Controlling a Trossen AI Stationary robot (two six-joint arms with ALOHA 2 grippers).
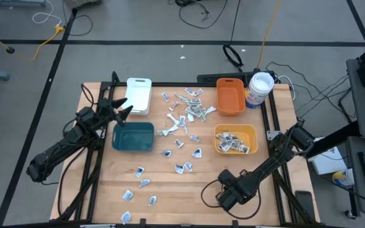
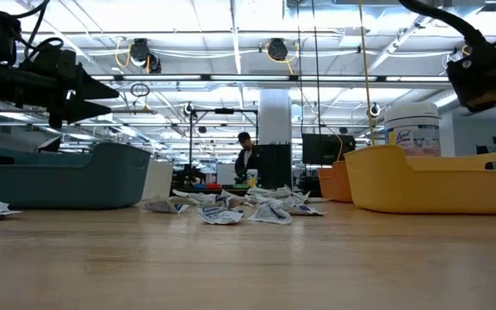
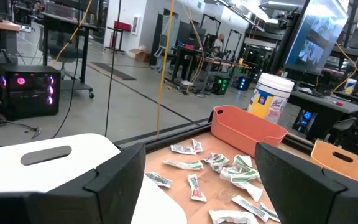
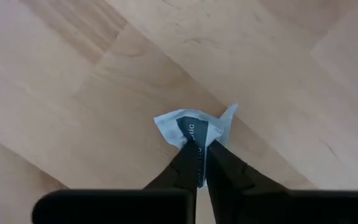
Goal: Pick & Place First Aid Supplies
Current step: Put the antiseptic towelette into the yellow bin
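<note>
Small white packets (image 1: 189, 106) lie scattered over the middle and near left of the wooden table, and more lie in the yellow bin (image 1: 236, 131). My right gripper (image 1: 229, 192) stands near the table's front edge, right of centre, pointing down. It is shut on one small white packet with dark print (image 4: 191, 127), which the gripper hides in the high view. My left gripper (image 1: 124, 109) waits open and level at the far left, above the gap between the white bin (image 1: 139, 95) and the teal bin (image 1: 133, 136). My right gripper pinches the packet's printed middle (image 4: 194, 138) between its two fingertips (image 4: 182, 163), from above, pointing down. The packet is crumpled upward around the tips, and its pale corners stick out on either side. Whether it still touches the wood cannot be told.
An orange bin (image 1: 230, 95) and a round white-lidded tub (image 1: 259, 90) stand at the back right. Loose packets lie near the front left (image 1: 138, 183). Bare wood surrounds my right gripper (image 4: 104, 74). A person stands far off in the room (image 2: 246, 159).
</note>
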